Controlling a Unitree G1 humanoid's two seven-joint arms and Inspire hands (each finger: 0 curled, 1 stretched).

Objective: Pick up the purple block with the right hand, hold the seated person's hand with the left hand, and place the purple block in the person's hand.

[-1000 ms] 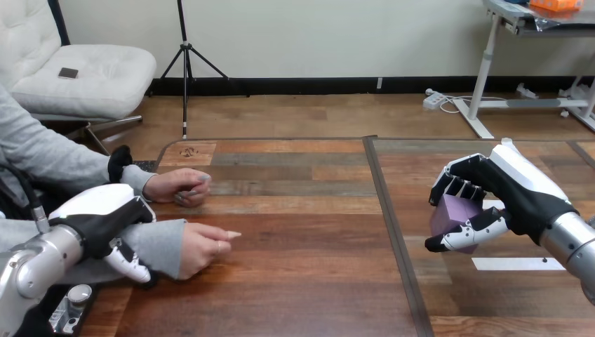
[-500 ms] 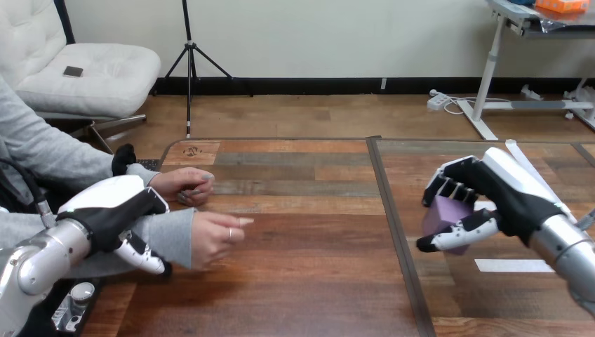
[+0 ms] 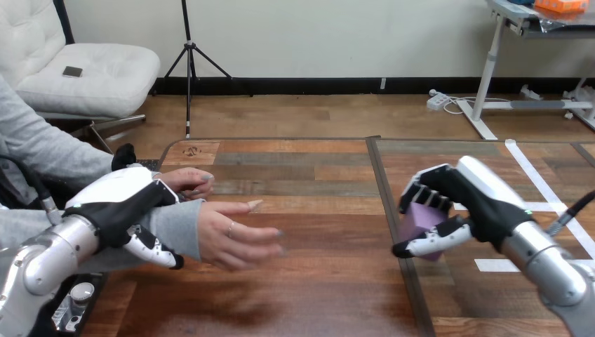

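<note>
Above the table point(image 3: 316, 288) our left hand point(image 3: 116, 207) clasps the person's wrist point(image 3: 177, 226), steadying it for the purple block point(image 3: 419, 223) our right hand point(image 3: 484, 200) grips.

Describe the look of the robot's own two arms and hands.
The two match. The left hand and the right hand are black, each with a smooth white shell on its back. Their fingers are jointed, white segments alternating with black. Behind each wrist is a round, silver metal arm: the left forearm and the right forearm.
</note>
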